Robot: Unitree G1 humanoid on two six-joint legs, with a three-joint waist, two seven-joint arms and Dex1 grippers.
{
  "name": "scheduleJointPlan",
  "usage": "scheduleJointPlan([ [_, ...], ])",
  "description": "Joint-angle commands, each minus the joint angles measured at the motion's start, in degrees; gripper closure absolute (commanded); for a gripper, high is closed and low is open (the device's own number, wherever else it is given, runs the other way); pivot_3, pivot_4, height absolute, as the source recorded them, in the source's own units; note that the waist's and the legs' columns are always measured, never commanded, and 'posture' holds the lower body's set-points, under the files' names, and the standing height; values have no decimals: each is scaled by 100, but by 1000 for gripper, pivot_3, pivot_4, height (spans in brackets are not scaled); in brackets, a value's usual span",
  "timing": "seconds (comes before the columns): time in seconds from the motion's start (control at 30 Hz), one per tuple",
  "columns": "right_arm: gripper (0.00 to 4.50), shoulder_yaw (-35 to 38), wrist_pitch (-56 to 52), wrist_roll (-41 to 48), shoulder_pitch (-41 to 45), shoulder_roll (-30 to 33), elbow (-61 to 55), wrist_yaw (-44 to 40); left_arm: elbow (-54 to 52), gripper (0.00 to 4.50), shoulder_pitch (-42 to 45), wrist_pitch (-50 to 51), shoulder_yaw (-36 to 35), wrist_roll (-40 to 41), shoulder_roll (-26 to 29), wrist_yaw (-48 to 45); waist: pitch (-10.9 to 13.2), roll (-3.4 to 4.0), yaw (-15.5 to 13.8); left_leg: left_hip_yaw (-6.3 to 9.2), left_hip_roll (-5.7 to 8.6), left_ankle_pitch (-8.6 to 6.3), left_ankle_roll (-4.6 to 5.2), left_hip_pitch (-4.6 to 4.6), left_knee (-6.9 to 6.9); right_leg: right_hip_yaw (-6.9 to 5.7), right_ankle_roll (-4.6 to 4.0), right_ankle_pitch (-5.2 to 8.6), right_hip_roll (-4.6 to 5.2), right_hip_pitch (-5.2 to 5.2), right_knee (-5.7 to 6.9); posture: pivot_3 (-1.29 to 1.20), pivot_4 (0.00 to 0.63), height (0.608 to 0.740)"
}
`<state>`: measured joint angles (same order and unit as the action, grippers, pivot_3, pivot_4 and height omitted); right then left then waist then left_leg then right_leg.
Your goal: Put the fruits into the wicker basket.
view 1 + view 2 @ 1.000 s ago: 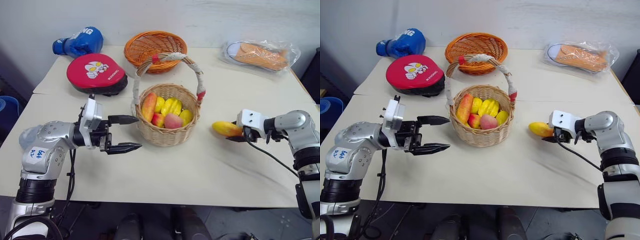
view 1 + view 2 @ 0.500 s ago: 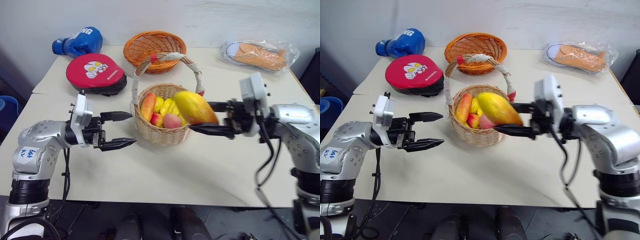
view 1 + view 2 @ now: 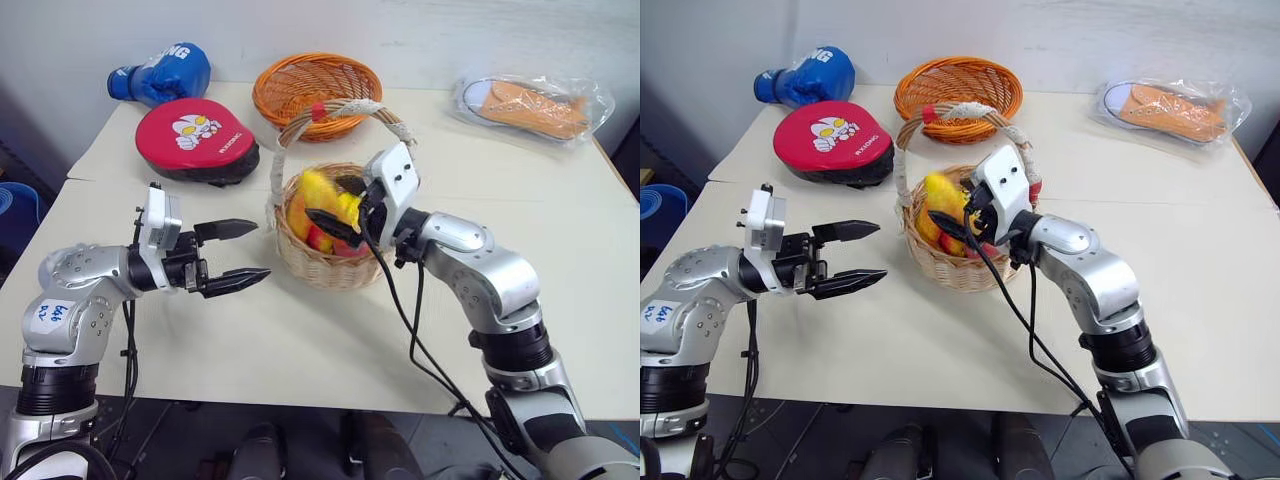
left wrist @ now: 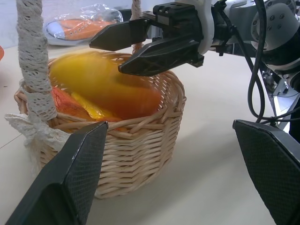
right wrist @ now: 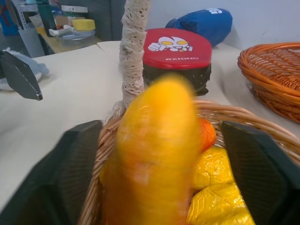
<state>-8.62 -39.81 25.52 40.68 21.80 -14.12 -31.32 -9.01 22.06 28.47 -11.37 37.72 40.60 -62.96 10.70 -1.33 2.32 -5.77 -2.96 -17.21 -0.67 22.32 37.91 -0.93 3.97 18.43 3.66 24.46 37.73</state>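
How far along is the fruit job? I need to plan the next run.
Done: several fruits sit in the wicker basket. In hand: a mango, blurred, is over the basket just under the right gripper, whose jaws stand open. The left gripper is open beside the basket. No fruit shows on the table.

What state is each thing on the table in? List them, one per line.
Mango: blurred, over the wicker basket, between open fingers.
Wicker basket: upright, holding fruit.
Right gripper: open, over the basket.
Left gripper: open, empty.
Orange basket: upright, empty.
Shoe: inside a clear bag.
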Motion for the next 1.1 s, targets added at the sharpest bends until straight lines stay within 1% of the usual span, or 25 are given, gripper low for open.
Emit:
scheduleJointPlan([
  [0.03,25,408,347,882,-524,509,-1007,-1379,-149,0,-23,-69,-217,132,57,33,0,0,-46,2,-1,-1,2,1,0,-2,0,0,-1,0,-1,0,150,740],
  [0.1,25,767,387,1246,-1111,896,-1384,-1822,-119,0,-37,-83,-269,140,87,42,0,0,-91,12,-2,-16,27,1,-1,-11,0,0,-4,-3,-8,0,150,740],
  [0.2,25,1444,691,1282,-1966,1392,-1395,-2105,-65,0,-36,-93,-401,154,124,64,-1,-3,-91,18,6,-22,38,5,7,-15,1,0,5,-10,-23,0,150,740],
  [0.27,25,1890,1074,1102,-2384,1688,-1119,-2309,-23,0,-17,-71,-535,206,137,122,0,-3,-88,14,15,-23,49,2,8,-12,11,-6,14,-17,-29,0,150,740],
  [0.33,25,2227,1481,899,-2466,1860,-583,-2372,1,0,5,-32,-632,268,139,169,0,-5,-62,12,18,-21,54,-2,8,-11,17,-9,16,-21,-32,0,150,740],
  [0.4,25,2338,1852,682,-2296,1994,39,-2458,12,0,30,24,-681,331,132,197,0,-5,-28,1,15,-20,52,-23,7,-1,18,-10,10,-31,-27,0,150,740],
  [0.5,25,2137,2292,346,-1683,1974,952,-2540,18,0,82,123,-642,400,143,170,1,-5,11,-4,9,-15,43,-35,5,6,16,-9,-4,-34,-20,0,150,740],
  [0.63,25,1658,2574,126,-449,1578,2289,-2847,37,0,244,241,-525,446,111,165,1,-5,56,-7,3,-3,23,-37,5,10,15,-9,-10,-32,-16,0,150,740],
  [0.67,25,1515,2626,49,-225,1500,2531,-2967,47,0,275,254,-513,443,104,171,1,-5,61,-7,4,6,9,-36,5,9,15,-9,-9,-31,-15,0,150,740],
  [0.77,25,1170,2812,-100,439,1162,3285,-3356,97,0,343,262,-496,421,94,178,1,-5,71,-7,1,7,6,-32,4,9,14,-8,-10,-27,-14,0,150,740],
  [0.87,605,969,2991,-255,924,906,3921,-3658,47,0,295,255,-496,424,91,185,1,-4,73,-12,1,8,4,-13,5,12,14,-8,-7,-7,-9,0,150,740],
  [0.93,1299,892,3005,-300,1099,820,4130,-3813,-24,0,247,263,-490,441,86,194,2,-4,59,-14,1,7,5,-8,6,12,14,-8,-5,-2,-1,0,150,740],
  [0.97,1543,876,2987,-301,1154,794,4179,-3877,-49,0,229,261,-486,442,86,195,2,-4,53,-11,2,7,6,-5,6,9,14,-8,-2,-2,0,0,150,740],
  [1.1,2858,935,2852,-271,1108,845,4037,-4053,-82,0,193,238,-486,438,94,197,2,-4,41,-11,5,4,10,-1,8,8,14,-9,4,-2,1,0,150,740],
])
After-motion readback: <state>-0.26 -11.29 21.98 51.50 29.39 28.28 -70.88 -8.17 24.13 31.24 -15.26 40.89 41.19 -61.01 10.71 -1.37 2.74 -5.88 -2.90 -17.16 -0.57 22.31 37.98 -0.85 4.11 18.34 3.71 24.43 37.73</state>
